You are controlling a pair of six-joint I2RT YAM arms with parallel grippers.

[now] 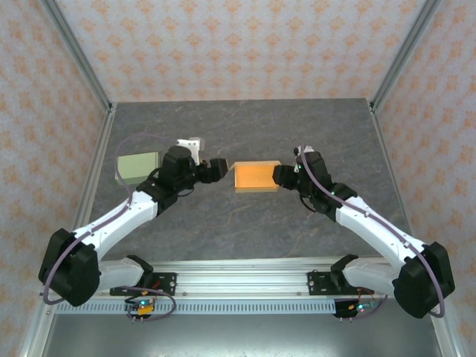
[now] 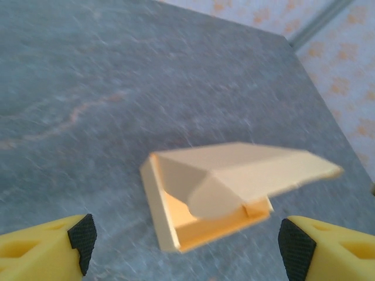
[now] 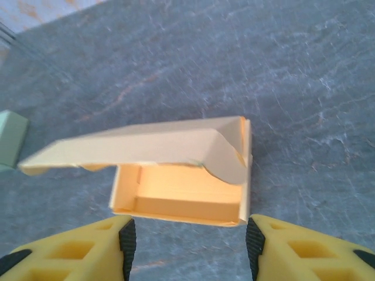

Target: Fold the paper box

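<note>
The orange paper box (image 1: 256, 177) sits on the counter (image 1: 245, 230) between the two grippers, its lid half raised and slanting over the open tray. The left gripper (image 1: 219, 169) is just beside one end of the box, and its fingers (image 2: 82, 234) are spread wide with the box (image 2: 222, 193) ahead of them. The right gripper (image 1: 281, 176) is at the opposite end, also spread, with the box (image 3: 176, 175) just in front of its pads (image 3: 127, 241). Behind the left gripper, well apart from it, lies a pale green box (image 1: 139, 167).
</note>
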